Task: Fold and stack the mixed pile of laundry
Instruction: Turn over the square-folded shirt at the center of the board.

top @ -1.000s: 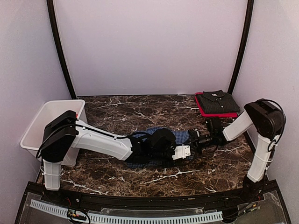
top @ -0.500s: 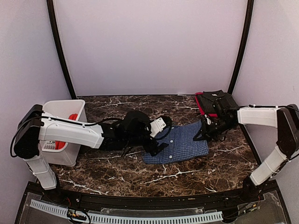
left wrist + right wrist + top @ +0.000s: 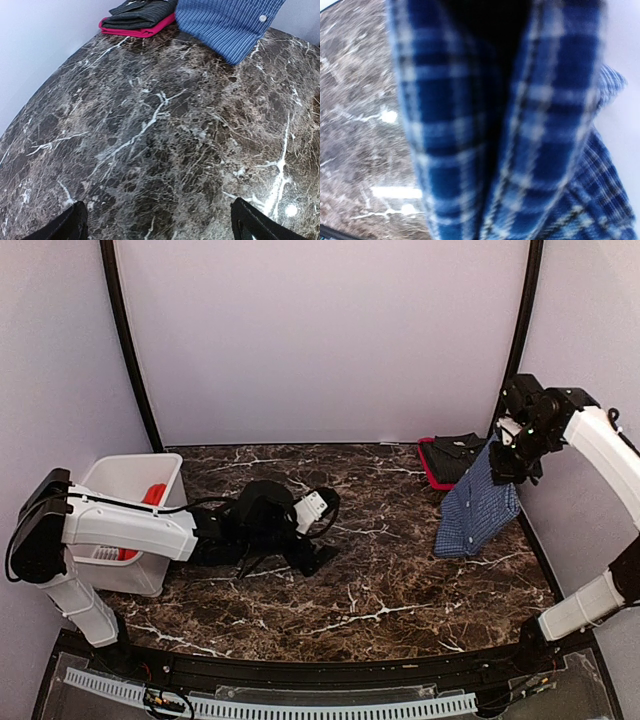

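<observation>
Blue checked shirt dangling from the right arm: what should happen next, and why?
Probably lower it onto the table in front of the folded stack, as it isn't folded yet: the right gripper is shut on the blue checked shirt, which hangs just beside that stack.

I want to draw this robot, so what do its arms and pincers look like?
Both arms are smooth white tubes with chunky black joints. The left arm has thin black cables running along it and looping near the wrist. The left pincer has two black fingers. The right arm is white with a black wrist end.
</observation>
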Tool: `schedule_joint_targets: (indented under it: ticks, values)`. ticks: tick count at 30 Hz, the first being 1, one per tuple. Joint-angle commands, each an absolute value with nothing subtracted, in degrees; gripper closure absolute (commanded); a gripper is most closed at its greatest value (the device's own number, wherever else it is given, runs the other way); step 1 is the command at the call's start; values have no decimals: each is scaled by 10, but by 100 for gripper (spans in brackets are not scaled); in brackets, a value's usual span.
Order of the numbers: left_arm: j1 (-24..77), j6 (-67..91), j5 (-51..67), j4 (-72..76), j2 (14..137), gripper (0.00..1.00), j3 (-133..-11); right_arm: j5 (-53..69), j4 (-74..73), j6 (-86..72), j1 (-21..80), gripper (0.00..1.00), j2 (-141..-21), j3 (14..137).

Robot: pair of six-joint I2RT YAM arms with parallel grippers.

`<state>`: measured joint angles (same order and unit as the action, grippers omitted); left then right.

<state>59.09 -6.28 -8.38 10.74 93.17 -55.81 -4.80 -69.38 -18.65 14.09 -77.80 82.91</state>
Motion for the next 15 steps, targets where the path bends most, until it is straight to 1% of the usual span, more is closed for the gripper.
schedule_joint_targets:
  ticks: [1,4,8,13,15]
  values:
    - [562,-41,-87,103,868,1,-540,-254,-849,-162,142,100,-831,987]
    - [553,-38,-104,83,857,1,-539,-286,-874,-147,174,100,-907,1045]
    - [539,-16,-129,37,850,1,-554,-281,-879,-146,280,100,-1049,1053]
    - [502,52,-130,-18,806,1,-557,-222,-866,-139,430,100,-1237,1090]
    - [480,87,-133,-40,779,1,-555,-188,-859,-133,480,100,-1290,1126]
